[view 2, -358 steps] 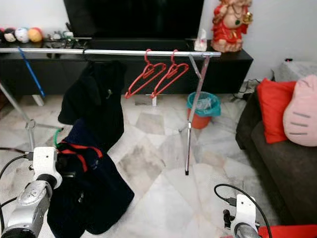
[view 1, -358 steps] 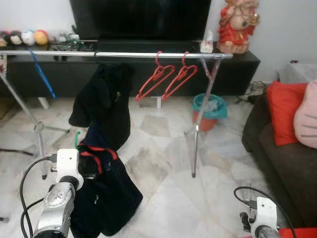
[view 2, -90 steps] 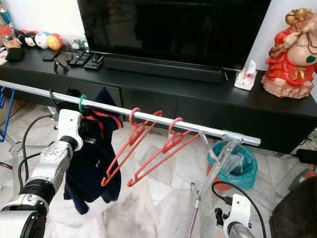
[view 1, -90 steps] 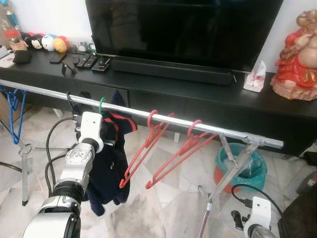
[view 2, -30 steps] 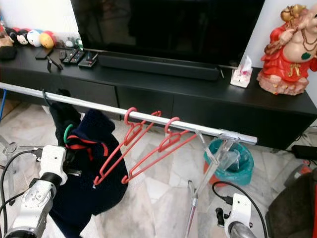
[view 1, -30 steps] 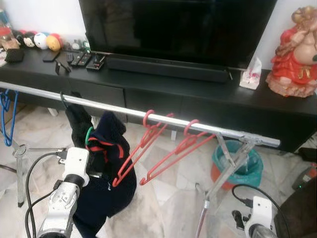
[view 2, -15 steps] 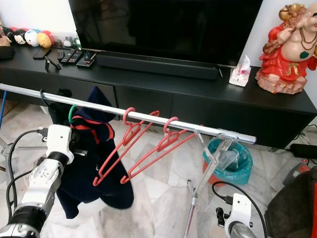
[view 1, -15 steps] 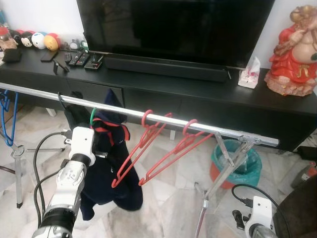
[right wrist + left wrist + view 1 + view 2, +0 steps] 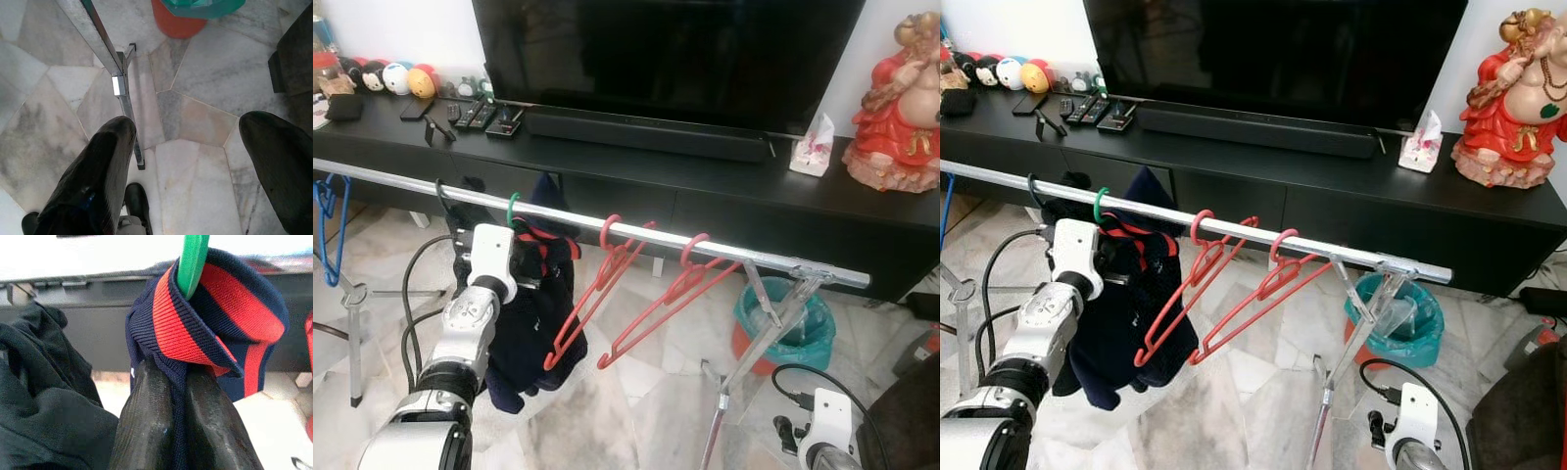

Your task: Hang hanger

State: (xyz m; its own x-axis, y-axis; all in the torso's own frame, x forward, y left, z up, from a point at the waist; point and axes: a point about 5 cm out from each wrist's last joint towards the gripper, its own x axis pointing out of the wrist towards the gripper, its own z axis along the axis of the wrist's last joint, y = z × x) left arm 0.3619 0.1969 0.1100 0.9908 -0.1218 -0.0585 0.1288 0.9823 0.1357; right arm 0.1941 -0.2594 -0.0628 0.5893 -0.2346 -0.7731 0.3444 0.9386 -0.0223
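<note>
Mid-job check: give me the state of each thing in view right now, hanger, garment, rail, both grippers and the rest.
green hanger: hook over the rail, carrying the garment
navy garment: hanging, collar pinched by the left gripper
left gripper: shut on the collar
right gripper: open, idle, low over the floor
rail: level on its stand
red hangers: two, bare, tilted on the rail
TV: off
</note>
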